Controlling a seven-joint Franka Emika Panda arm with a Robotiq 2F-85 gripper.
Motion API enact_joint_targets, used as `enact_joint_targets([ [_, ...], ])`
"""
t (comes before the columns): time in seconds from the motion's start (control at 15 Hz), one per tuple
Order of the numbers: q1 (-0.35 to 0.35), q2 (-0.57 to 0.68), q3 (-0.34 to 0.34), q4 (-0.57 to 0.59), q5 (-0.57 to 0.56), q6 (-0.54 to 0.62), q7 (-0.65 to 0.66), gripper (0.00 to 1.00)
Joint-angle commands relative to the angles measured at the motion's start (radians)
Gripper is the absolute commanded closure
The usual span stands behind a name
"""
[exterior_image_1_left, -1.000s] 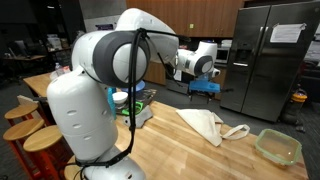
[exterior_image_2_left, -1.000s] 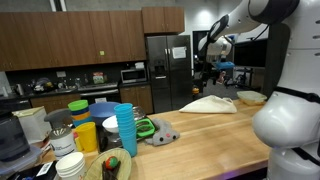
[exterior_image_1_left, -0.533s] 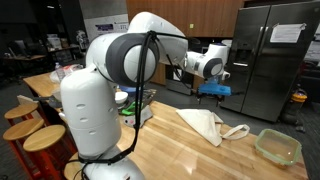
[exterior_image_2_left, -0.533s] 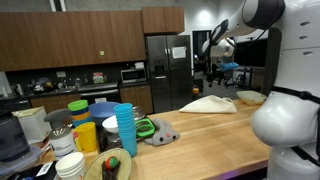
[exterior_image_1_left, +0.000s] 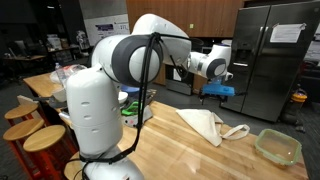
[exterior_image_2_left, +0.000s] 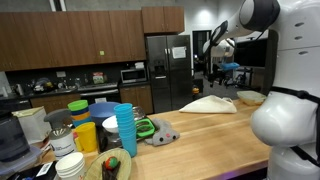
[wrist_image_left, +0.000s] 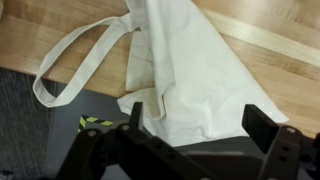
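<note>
A cream cloth tote bag (exterior_image_1_left: 205, 124) lies flat on the wooden table (exterior_image_1_left: 170, 150); it also shows as a pale heap (exterior_image_2_left: 207, 104) in both exterior views. My gripper (exterior_image_1_left: 217, 92) hangs in the air above the bag's far end, open and holding nothing. In the wrist view the bag (wrist_image_left: 190, 70) fills the middle, with its handle loop (wrist_image_left: 70, 55) lying out to the left on the wood. The gripper (wrist_image_left: 198, 120) is wide open, its two dark fingers (wrist_image_left: 262, 125) standing apart over the bag's edge. Dark floor shows past the table edge.
A clear greenish container (exterior_image_1_left: 277, 146) sits at the table's corner near the bag. A steel fridge (exterior_image_1_left: 270, 55) stands behind. Stacked cups (exterior_image_2_left: 125, 128), bowls and a green item (exterior_image_2_left: 147, 127) crowd the table's other end. Wooden stools (exterior_image_1_left: 30, 125) stand beside it.
The arm has swung a little sideways, carrying the gripper further out over the bag's far end. The jaws have stayed open. The bag has not moved.
</note>
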Motion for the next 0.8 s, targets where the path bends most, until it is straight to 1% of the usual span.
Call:
enact_joint_targets([
  [0.0,-0.013,0.000,0.013,0.002,-0.001,-0.003,0.001,0.00],
  [0.67,-0.016,0.107,0.038,0.051,-0.009,-0.010,0.017,0.00],
  [0.73,-0.020,0.106,0.046,0.039,-0.005,-0.001,0.010,0.00],
])
